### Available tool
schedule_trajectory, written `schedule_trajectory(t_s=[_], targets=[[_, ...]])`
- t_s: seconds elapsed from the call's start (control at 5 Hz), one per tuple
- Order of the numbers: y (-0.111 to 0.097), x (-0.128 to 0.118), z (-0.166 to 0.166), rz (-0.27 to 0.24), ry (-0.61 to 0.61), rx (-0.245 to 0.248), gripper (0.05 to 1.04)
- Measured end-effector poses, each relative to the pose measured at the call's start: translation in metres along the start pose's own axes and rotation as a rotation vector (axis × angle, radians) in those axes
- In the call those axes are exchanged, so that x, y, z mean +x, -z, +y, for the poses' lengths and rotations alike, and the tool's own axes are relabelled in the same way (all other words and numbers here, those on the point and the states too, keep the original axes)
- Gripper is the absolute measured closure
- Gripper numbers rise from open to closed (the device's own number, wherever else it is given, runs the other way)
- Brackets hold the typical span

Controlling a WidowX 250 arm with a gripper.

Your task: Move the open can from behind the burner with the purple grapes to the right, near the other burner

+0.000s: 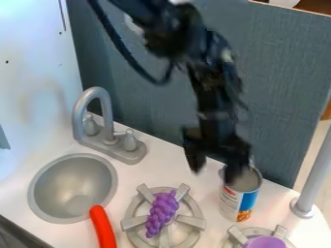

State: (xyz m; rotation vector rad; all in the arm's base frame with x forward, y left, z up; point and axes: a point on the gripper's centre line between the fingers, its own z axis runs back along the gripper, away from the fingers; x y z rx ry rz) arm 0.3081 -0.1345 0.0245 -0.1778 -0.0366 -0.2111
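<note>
I have the hand (217, 163) above the rear part of the tabletop (210, 184), pointed downward at a slant. Its 2 fingers (194, 159) are spread, with a gap between them, and they pinch nothing. The arm (213, 92) enters from the top edge of my view, and a black cable (126, 54) loops beside it, up and to the left of the hand.

The nearest item is 1 open can (244, 198) with a white, blue and orange label. It stands upright, below and slightly to the right of the hand. The right-side finger in my view overlaps the can's rim; I cannot tell whether the 2 are in contact.

Below and to the left of the hand, 1 purple, knobbly toy (161, 213) lies across a grey burner (134, 222). Farther left are a round grey sink (40, 193) and, behind it, a grey faucet (80, 116) with 2 knobs (130, 141). A red curved item (101, 224) extends from the sink's near rim to the bottom edge of my view.

Below and to the right of the hand, past the can, 1 purple round item (265, 242) sits on a second burner (236, 235). A grey post (316, 170) stands farther right. A dark blue-grey panel (278, 92) rises behind the hand.
</note>
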Motion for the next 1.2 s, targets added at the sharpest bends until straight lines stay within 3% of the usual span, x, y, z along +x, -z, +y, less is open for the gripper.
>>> schedule_trajectory(t_s=[0.2,0.4,0.6,1.2], targets=[[0.008,-0.032,-0.019,0.021,0.083,0.05,0.083],[0.017,-0.042,-0.037,0.013,0.123,0.053,0.083],[0.031,-0.051,-0.038,0.057,0.114,0.073,0.083],[0.031,-0.051,-0.038,0.058,0.108,0.075,0.083]])
